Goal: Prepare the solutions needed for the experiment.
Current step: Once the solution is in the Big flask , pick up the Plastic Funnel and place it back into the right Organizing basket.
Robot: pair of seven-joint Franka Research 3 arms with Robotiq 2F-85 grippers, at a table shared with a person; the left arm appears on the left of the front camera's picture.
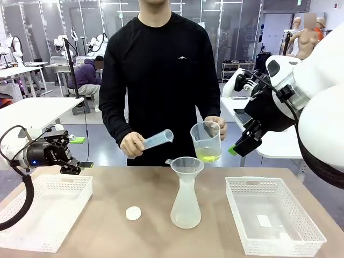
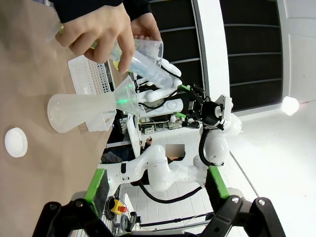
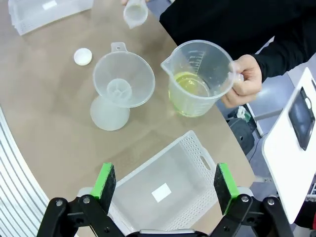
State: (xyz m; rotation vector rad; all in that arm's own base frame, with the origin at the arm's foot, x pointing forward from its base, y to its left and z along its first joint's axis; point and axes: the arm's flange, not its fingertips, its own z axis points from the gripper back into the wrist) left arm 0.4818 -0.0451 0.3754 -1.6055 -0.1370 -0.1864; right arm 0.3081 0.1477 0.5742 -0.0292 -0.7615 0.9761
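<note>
yellow-green solution (image 3: 186,85) in clear beaker (image 3: 200,59), held up in person's hand (image 3: 245,79) just right of flask (image 1: 185,207) on counter (image 1: 134,185), left claw (image 2: 156,183) wide and empty left of flask, right claw (image 3: 164,181) wide and empty right of flask

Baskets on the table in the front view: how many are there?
2. The left basket sits at the left end of the table; the right basket sits at its right end. None looks hidden.
</note>
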